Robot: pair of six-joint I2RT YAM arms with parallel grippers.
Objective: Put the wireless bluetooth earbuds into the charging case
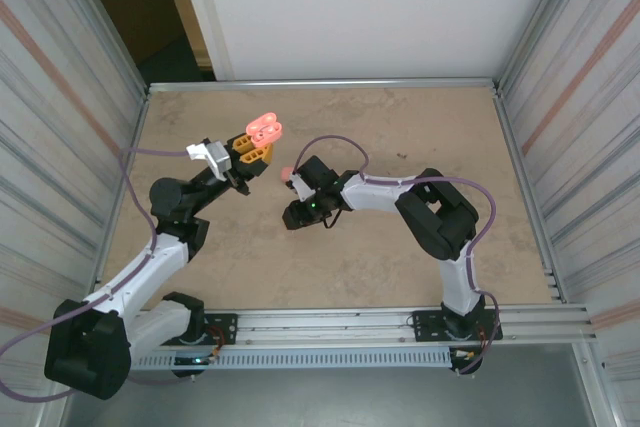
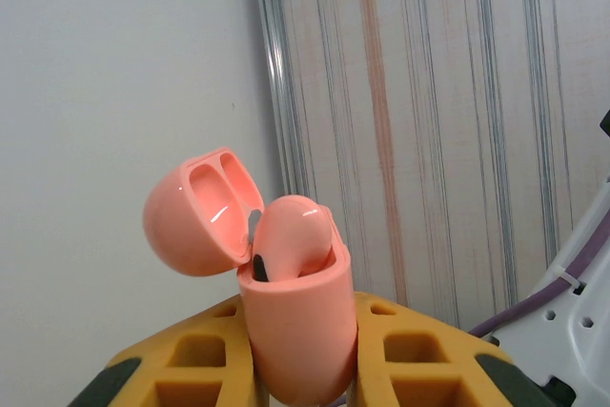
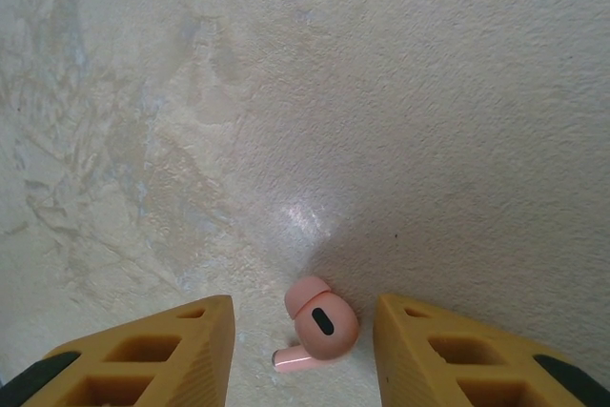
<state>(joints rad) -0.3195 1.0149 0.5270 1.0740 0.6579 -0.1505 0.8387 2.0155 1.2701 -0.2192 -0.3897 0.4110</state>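
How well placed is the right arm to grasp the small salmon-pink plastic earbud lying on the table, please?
Probably yes: the right gripper hangs open astride the salmon-pink earbud on the beige table, its yellow fingers clear of it, nothing in between.

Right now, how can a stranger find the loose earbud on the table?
Look near the middle of the beige table, where the right gripper points down. Between its yellow fingers lies a tiny pink earbud, flat on the surface. Its twin sits in the open case held by the left gripper.
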